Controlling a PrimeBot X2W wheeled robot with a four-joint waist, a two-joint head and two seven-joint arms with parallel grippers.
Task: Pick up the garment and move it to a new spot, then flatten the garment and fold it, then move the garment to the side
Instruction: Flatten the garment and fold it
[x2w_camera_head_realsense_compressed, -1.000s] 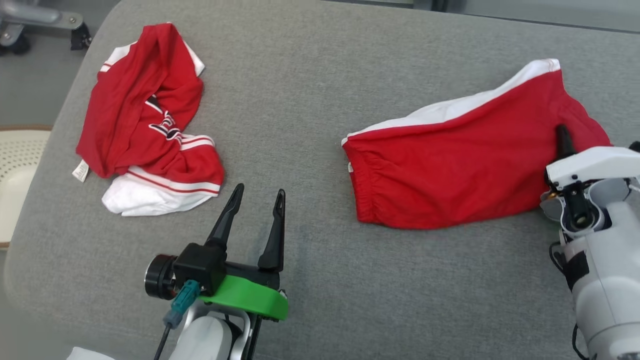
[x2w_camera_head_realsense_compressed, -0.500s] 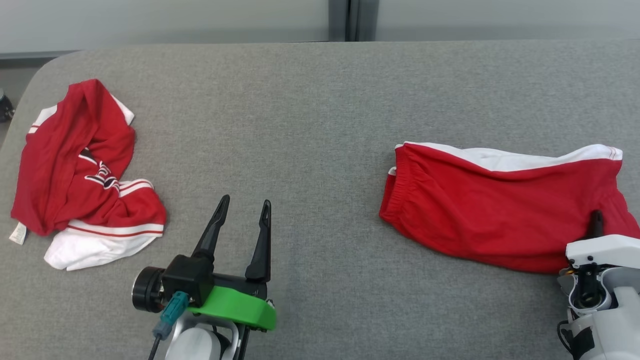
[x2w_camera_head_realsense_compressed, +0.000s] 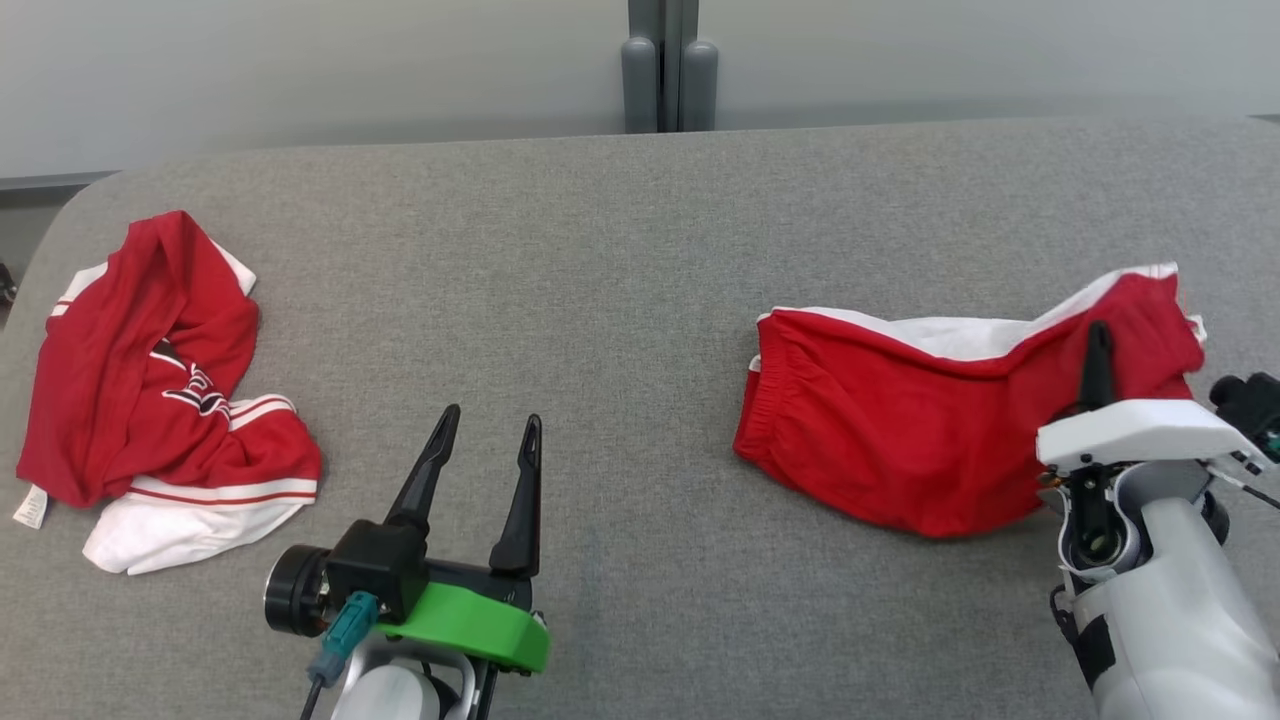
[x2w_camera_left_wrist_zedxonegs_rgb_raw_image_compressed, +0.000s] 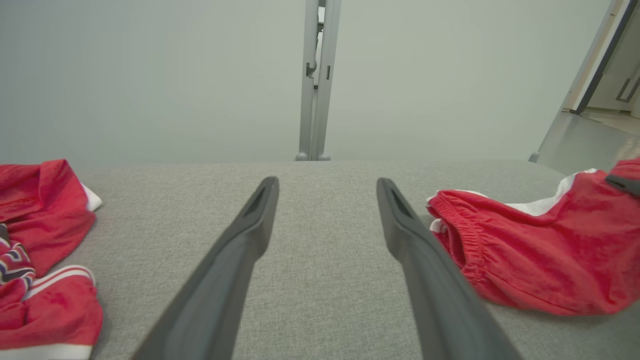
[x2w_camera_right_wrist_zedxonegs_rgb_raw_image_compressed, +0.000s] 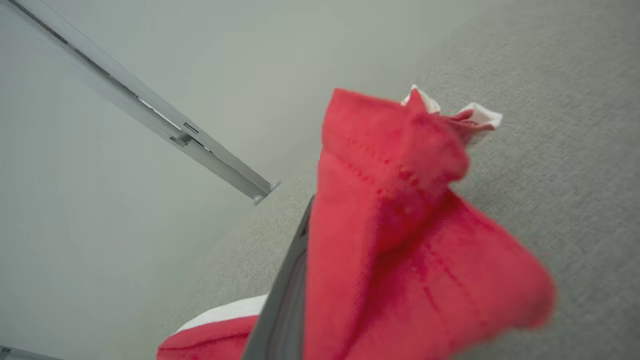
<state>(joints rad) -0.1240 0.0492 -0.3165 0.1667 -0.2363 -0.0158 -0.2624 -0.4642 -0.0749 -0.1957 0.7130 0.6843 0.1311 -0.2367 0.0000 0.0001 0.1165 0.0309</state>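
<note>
The garment (x2w_camera_head_realsense_compressed: 900, 440) is a pair of red shorts with a white side band, lying at the right of the grey padded table (x2w_camera_head_realsense_compressed: 620, 300). My right gripper (x2w_camera_head_realsense_compressed: 1098, 345) is shut on its right end and lifts that corner off the surface; the rest still rests on the table. In the right wrist view the red cloth (x2w_camera_right_wrist_zedxonegs_rgb_raw_image_compressed: 400, 240) is draped over one dark finger (x2w_camera_right_wrist_zedxonegs_rgb_raw_image_compressed: 285, 295). My left gripper (x2w_camera_head_realsense_compressed: 485, 435) hovers open over bare table at the lower middle, with nothing between its fingers (x2w_camera_left_wrist_zedxonegs_rgb_raw_image_compressed: 240, 250). The shorts (x2w_camera_left_wrist_zedxonegs_rgb_raw_image_compressed: 530, 250) lie to its right.
A crumpled red and white shirt (x2w_camera_head_realsense_compressed: 160, 390) lies at the table's left edge. A grey wall with a vertical post (x2w_camera_head_realsense_compressed: 660, 70) stands behind the far edge. Bare grey surface spreads between the two pieces of clothing.
The head camera has tilted up and turned, shifting the whole picture. My right gripper has raised the shorts' right end, so the cloth now bunches upward. The left gripper stays open.
</note>
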